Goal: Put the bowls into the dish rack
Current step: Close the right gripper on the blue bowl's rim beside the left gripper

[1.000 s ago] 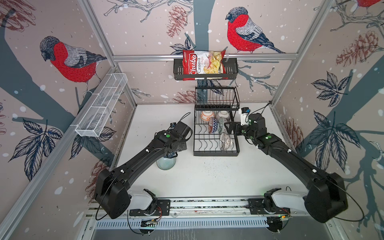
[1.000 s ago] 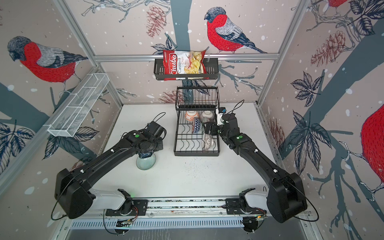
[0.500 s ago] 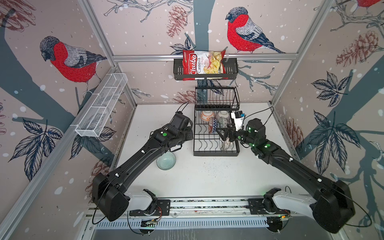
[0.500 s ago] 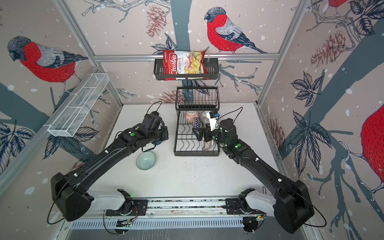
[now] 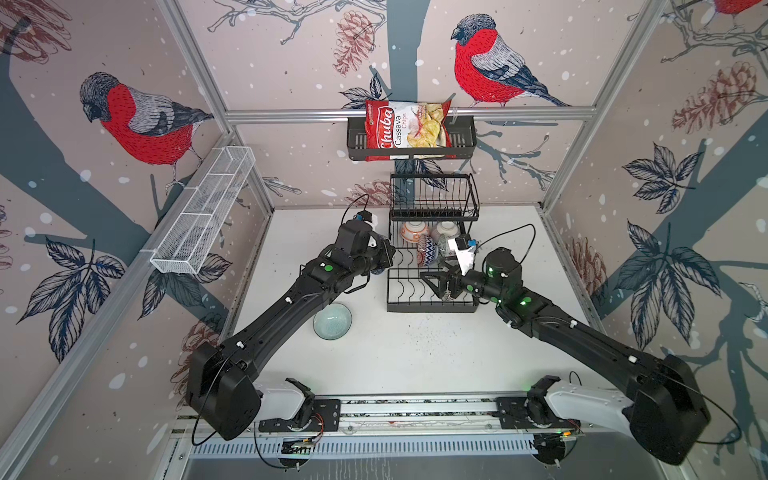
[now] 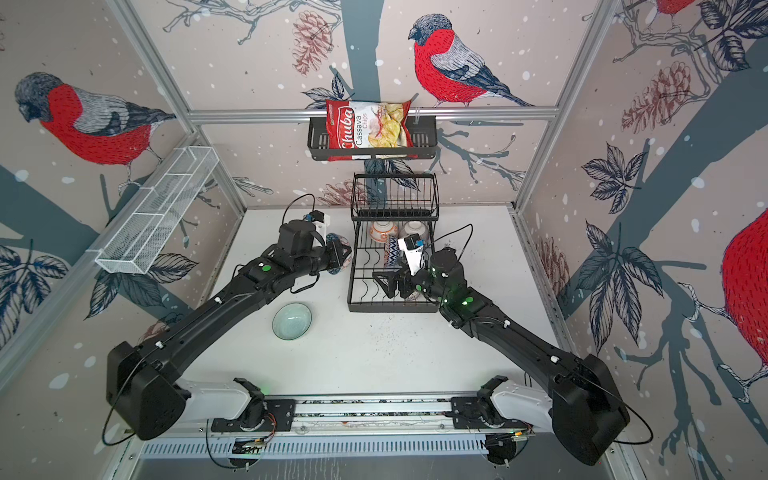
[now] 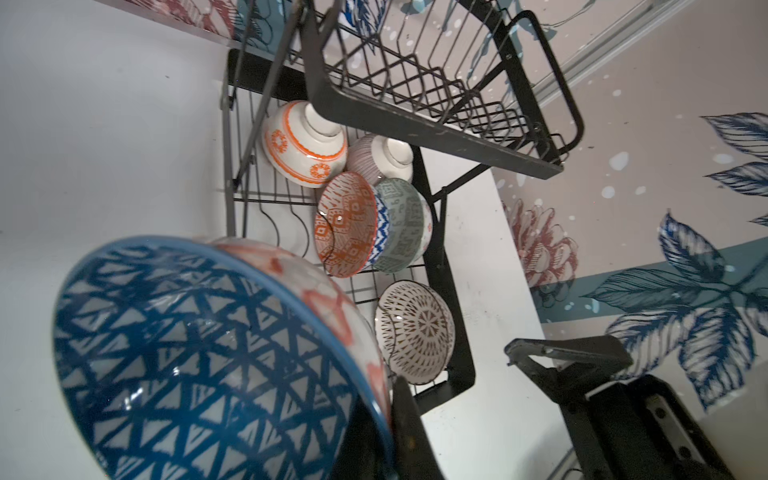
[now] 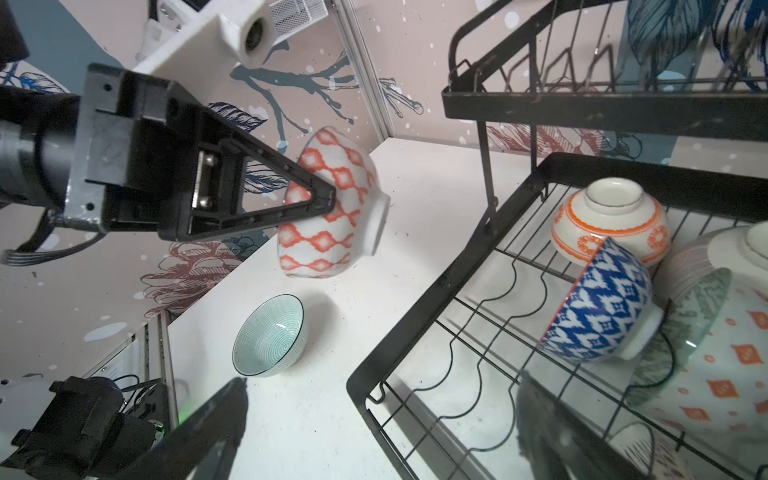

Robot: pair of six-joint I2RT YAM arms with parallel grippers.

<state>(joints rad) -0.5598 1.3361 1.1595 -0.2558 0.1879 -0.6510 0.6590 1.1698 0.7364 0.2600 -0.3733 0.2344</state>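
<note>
Left gripper is pinching the rim of a round ceramic bowl, blue-triangled inside, orange-latticed outside, tipped on edge. The black two-tier wire dish rack is standing just ahead of its fingertips. Right gripper is hanging spread and empty over the lower tier.

The black 2-tier wire dish rack carries 5 bowls on its lower tier. An orange floral bowl and a pink-lined bowl sit upside down at the back. A blue-zigzag bowl and a grey-green geometric bowl stand on edge, touching, and a black-white dotted bowl stands on edge nearer the front. A blue-triangle bowl, orange-latticed outside, hangs sideways just left of the rack, its rim pinched by the left gripper. A pale teal bowl sits upright on the table.
</note>
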